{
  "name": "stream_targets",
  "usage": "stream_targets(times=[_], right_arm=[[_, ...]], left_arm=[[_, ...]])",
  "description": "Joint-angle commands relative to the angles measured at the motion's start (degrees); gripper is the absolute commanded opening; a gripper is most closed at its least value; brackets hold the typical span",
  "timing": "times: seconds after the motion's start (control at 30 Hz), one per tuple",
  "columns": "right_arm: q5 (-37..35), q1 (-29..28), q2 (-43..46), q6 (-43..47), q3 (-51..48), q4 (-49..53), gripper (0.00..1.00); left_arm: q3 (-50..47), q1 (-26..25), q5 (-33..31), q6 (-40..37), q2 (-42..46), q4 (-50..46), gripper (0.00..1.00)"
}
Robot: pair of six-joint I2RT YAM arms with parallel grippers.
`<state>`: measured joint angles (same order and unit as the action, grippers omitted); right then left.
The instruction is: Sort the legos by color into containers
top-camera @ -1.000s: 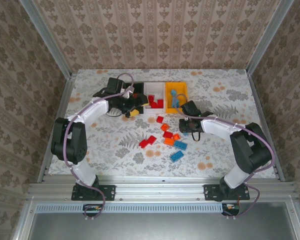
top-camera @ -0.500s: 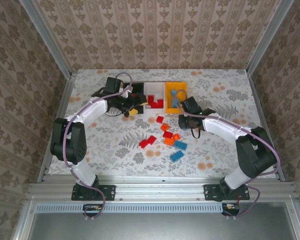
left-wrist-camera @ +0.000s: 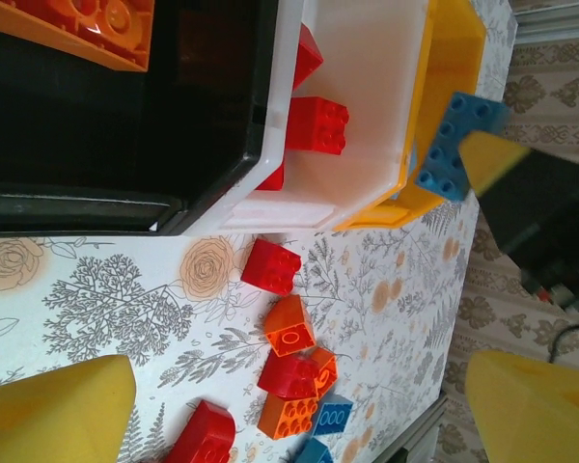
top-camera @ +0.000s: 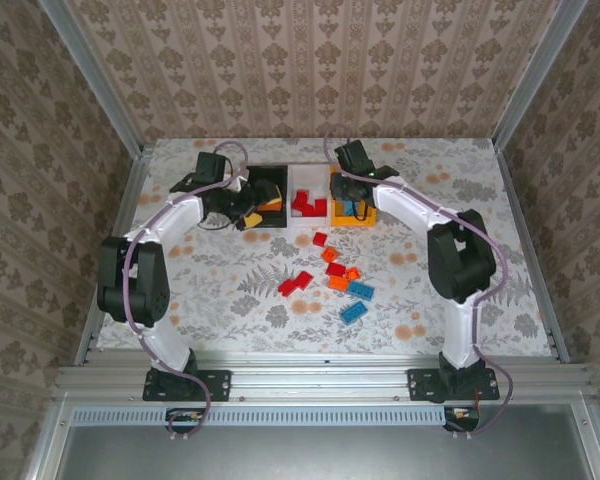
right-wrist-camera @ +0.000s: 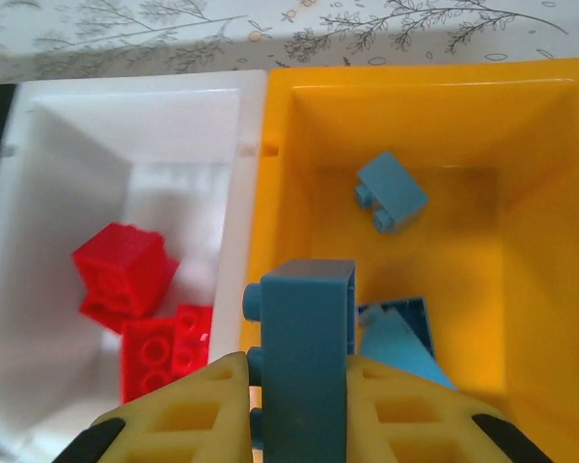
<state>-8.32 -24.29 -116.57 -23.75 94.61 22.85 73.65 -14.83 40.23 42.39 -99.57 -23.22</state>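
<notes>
Right gripper point(right-wrist-camera: 299, 400) holds 1 blue lego point(right-wrist-camera: 305, 328) over the yellow-orange bin point(right-wrist-camera: 536, 241)

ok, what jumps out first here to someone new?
The right claw gripping a blue brick above the yellow bin, where blue bricks already lie. Beside it, the white bin holds red bricks and the black bin an orange brick; loose bricks of mixed colours lie scattered mid-table.
</notes>
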Motion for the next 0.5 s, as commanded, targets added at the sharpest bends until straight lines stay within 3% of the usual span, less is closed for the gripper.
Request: stream_targets(times=[0.0, 0.27, 0.47], right_arm=[[-2.6, 0.4, -3.9, 0.3, 7.2, 5.2, 0.25], [-3.5, 1.1, -4.4, 0.6, 11.8, 9.1, 0.45], [-2.8, 1.1, 7.6, -0.8, 2.0, 4.3, 0.48]], left_arm=[[0.4, 0.5, 0.4, -0.2, 2.0, 0.1, 0.90], [0.2, 0.6, 0.8, 0.0, 2.5, 0.5, 0.91], [1.3, 0.2, -2.1, -2.4, 3.3, -2.0, 0.91]])
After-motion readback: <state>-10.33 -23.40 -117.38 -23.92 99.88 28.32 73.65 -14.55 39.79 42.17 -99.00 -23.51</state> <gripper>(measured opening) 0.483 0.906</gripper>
